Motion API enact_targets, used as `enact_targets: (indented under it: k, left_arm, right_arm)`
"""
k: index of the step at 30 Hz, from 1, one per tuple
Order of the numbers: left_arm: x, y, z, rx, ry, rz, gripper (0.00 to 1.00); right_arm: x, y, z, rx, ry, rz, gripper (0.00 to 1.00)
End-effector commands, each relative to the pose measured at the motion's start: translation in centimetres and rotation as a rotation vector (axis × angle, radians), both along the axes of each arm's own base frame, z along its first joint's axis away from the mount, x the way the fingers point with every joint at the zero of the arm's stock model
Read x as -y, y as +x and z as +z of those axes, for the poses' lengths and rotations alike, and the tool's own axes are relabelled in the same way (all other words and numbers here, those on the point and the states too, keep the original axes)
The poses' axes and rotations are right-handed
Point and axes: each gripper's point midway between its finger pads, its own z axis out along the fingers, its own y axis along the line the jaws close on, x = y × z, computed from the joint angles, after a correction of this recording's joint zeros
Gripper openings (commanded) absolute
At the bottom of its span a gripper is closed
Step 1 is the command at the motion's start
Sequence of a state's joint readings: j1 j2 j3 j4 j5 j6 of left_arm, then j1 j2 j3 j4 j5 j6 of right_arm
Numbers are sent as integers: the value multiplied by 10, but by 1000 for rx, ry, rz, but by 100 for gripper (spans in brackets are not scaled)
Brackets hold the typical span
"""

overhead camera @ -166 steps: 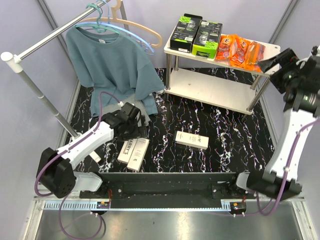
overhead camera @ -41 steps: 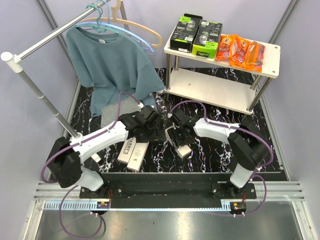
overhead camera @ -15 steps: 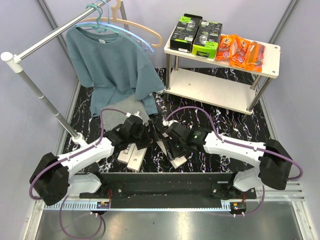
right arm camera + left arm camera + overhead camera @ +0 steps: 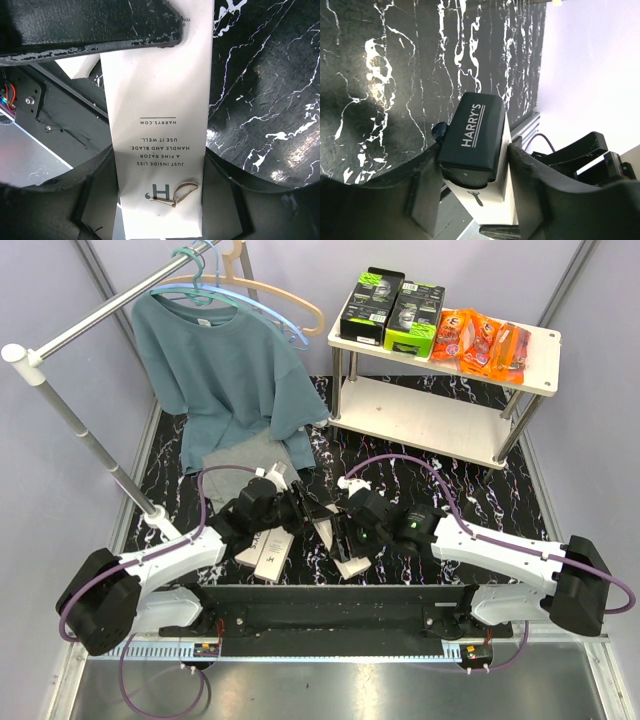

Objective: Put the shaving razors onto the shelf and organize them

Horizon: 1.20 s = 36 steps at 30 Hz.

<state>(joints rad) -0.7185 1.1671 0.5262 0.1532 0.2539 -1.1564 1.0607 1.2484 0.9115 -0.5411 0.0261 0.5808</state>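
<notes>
A slim white Harry's razor box (image 4: 350,565) is held tilted above the mat near the front edge, between both arms. My left gripper (image 4: 308,512) is shut on its dark "HARRY'S" end (image 4: 472,137), with a finger (image 4: 530,190) pressed against each side. My right gripper (image 4: 160,170) is shut on the same box's white printed face (image 4: 160,100). Two more Harry's boxes (image 4: 265,545) lie side by side on the mat under the left arm. The shelf (image 4: 440,415) stands at the back right. Its top board holds two black-and-lime boxes (image 4: 390,300) and orange blister packs (image 4: 480,338).
A teal T-shirt (image 4: 225,360) hangs from hangers on a metal rail (image 4: 90,325) at the back left. A folded grey cloth (image 4: 245,455) lies below it. The shelf's lower board is bare. The black marbled mat (image 4: 460,490) is open on the right.
The left gripper's jaws have come in from wide open onto the box's dark end. The right arm has swung down and left, and its gripper has closed on the box.
</notes>
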Motion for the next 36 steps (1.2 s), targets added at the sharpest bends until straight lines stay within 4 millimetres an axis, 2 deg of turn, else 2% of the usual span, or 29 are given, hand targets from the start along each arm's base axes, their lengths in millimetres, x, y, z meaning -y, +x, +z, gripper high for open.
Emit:
enact_targets:
  k: [1,4,10,11,16,23,29,33,36]
  left_arm:
    - [15,1,38,112,-141,-58,45]
    - [15,-1,44,147,-147,-79,39]
    - [17,-6,58,241,-173,-140,35]
    - [18,-7,60,252,-180,-150,34]
    - [24,-17,75,329,-240,-229,28]
    - [29,-33,100,431,-335,-344,21]
    - [27,-50,118,515,-422,-448,20]
    - [22,-55,131,566,-484,-455,20]
    - [21,-55,136,572,-504,-458,20]
  right_arm:
    - [-25,1,24,35,111,22,32]
    - [-25,2,27,41,115,15,38]
    - [-18,3,37,58,135,-20,68]
    - [-17,3,38,59,140,-29,76]
    - [-3,1,53,89,182,-63,93]
    - [19,-7,52,88,203,-107,99]
    - [37,-23,71,102,320,-99,100]
    - [37,-38,79,81,401,-45,100]
    - [32,-52,80,31,447,13,94]
